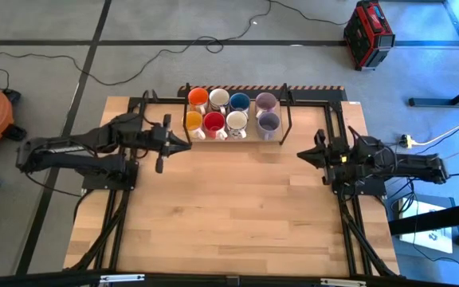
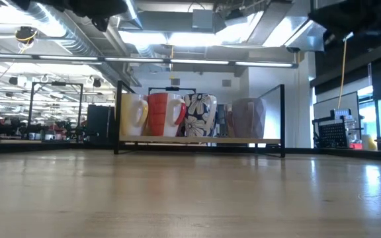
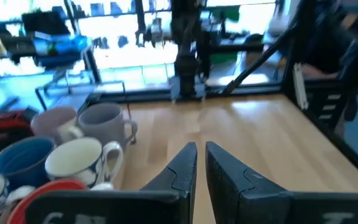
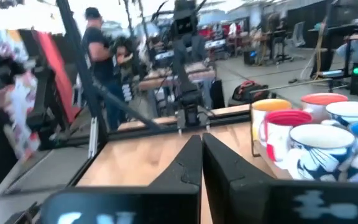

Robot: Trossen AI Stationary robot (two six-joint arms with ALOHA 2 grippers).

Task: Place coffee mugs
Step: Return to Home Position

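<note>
Eight mugs stand on their bases in two rows inside a black wire rack (image 1: 287, 119) at the middle of the table's far edge. The far row is orange (image 1: 198, 99), white (image 1: 219, 100), blue (image 1: 240, 102) and pale purple (image 1: 266, 102). The near row is yellow (image 1: 194, 120), red (image 1: 214, 122), white (image 1: 237, 121) and pale purple (image 1: 268, 122). The low view shows the near row, with the red mug (image 2: 164, 114) and a flower-patterned white mug (image 2: 199, 114). My left gripper (image 1: 186, 142) (image 3: 199, 155) hovers shut just left of the rack. My right gripper (image 1: 301, 153) (image 4: 201, 146) is shut, to the right of and nearer than the rack.
The rack's upright black posts (image 2: 282, 119) rise above the mugs. Bare wooden tabletop (image 1: 237, 207) spreads between the arms and toward the near edge. Black arm frames run along both table sides. A person (image 4: 98, 59) stands beyond the table in the right wrist view.
</note>
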